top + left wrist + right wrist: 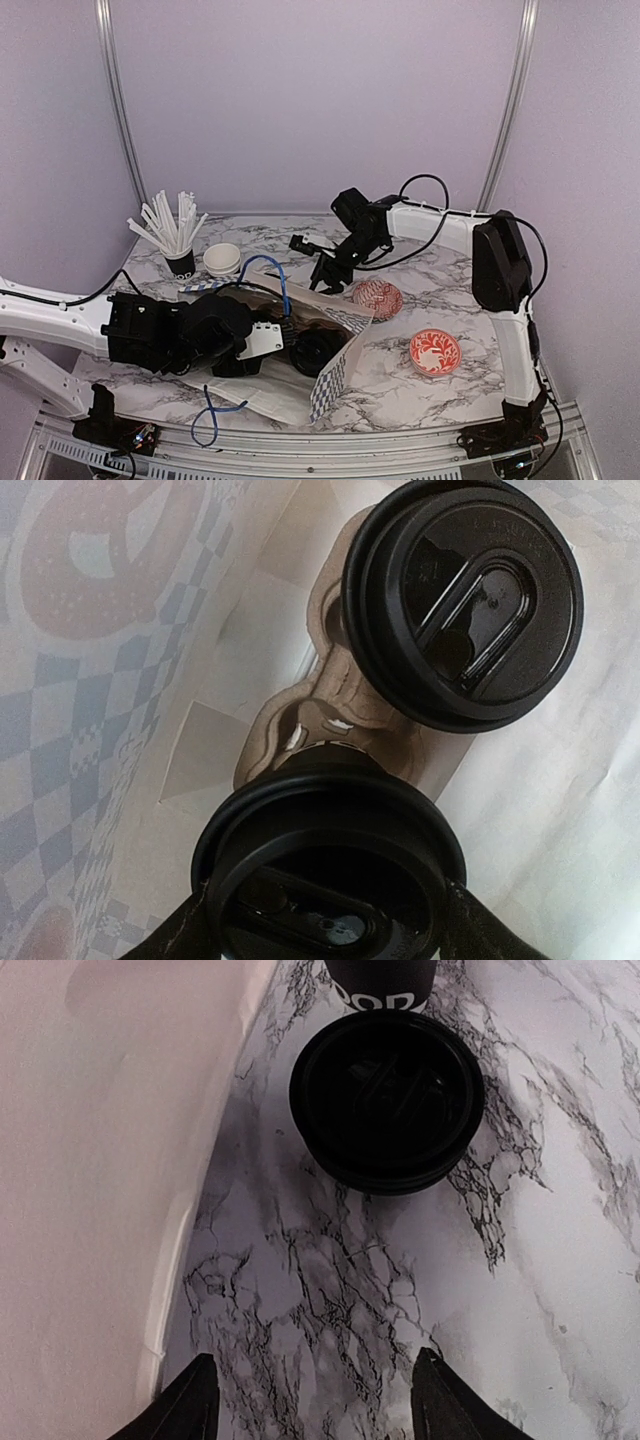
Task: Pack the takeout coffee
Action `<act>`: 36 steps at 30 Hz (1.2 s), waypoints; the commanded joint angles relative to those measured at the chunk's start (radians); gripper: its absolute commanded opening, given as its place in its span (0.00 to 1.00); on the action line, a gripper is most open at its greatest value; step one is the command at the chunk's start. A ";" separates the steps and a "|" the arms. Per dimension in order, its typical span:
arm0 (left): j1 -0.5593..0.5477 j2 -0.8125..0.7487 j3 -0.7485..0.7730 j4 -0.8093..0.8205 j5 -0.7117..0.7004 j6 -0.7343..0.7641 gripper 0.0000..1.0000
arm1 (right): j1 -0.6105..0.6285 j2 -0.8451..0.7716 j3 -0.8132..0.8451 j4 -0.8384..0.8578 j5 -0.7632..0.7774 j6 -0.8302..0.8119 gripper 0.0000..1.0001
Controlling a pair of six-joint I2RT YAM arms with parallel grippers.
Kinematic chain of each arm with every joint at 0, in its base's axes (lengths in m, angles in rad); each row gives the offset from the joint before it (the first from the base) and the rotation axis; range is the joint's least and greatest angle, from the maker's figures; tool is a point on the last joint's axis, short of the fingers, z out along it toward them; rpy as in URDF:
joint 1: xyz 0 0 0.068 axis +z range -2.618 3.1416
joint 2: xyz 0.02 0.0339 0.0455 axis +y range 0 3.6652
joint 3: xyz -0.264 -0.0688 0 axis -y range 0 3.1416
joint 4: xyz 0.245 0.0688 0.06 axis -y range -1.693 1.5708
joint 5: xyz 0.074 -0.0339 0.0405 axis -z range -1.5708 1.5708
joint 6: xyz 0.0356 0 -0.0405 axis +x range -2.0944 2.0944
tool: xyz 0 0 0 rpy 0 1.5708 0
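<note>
Presently left gripper [325, 925] clamps nearer lidded black paper cup [328, 860], likely seating it in brown cardboard carrier [318, 695] inside patterned paper bag [100, 680]; right gripper [312, 1368] hovers open, empty.

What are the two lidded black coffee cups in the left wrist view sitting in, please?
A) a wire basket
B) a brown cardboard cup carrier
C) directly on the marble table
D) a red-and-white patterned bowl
B: a brown cardboard carrier shows between the far lidded cup and the near lidded cup, running under both.
</note>
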 commanded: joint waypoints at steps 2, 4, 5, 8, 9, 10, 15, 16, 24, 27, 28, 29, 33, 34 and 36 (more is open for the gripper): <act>0.013 -0.001 -0.005 0.067 0.020 0.027 0.48 | -0.007 0.038 0.067 -0.036 -0.040 0.015 0.63; 0.020 -0.002 -0.013 0.083 0.026 0.037 0.48 | -0.006 0.048 0.074 -0.038 -0.046 0.019 0.64; 0.025 0.000 -0.017 0.089 0.029 0.040 0.48 | -0.006 0.054 0.081 -0.041 -0.049 0.020 0.64; 0.034 0.010 -0.027 0.112 0.039 0.050 0.48 | -0.006 0.078 0.104 -0.060 -0.060 0.020 0.64; 0.037 0.011 -0.031 0.123 0.041 0.055 0.48 | -0.004 0.088 0.114 -0.068 -0.062 0.018 0.64; 0.040 0.013 -0.036 0.131 0.044 0.060 0.48 | -0.003 0.098 0.125 -0.076 -0.066 0.017 0.64; 0.047 0.027 -0.043 0.146 0.040 0.072 0.48 | 0.010 0.141 0.158 -0.102 -0.072 0.011 0.64; 0.048 0.027 -0.043 0.150 0.041 0.073 0.48 | 0.014 0.147 0.163 -0.108 -0.073 0.010 0.64; 0.049 -0.003 -0.045 0.157 0.036 0.072 0.47 | 0.031 0.190 0.181 -0.123 -0.126 0.012 0.64; 0.050 -0.002 -0.050 0.159 0.030 0.071 0.47 | 0.042 0.209 0.191 -0.137 -0.156 0.011 0.64; 0.050 -0.001 -0.052 0.161 0.029 0.071 0.47 | 0.047 0.214 0.194 -0.142 -0.166 0.009 0.64; 0.049 0.000 -0.054 0.161 0.027 0.070 0.47 | 0.053 0.219 0.197 -0.146 -0.175 0.007 0.64; 0.047 -0.013 -0.056 0.161 0.032 0.062 0.47 | 0.070 0.241 0.202 -0.160 -0.203 0.004 0.64; 0.048 -0.020 -0.055 0.160 0.036 0.060 0.47 | 0.073 0.247 0.206 -0.166 -0.211 0.004 0.64; 0.045 -0.036 -0.051 0.145 0.043 0.050 0.47 | 0.081 0.261 0.218 -0.184 -0.239 -0.003 0.64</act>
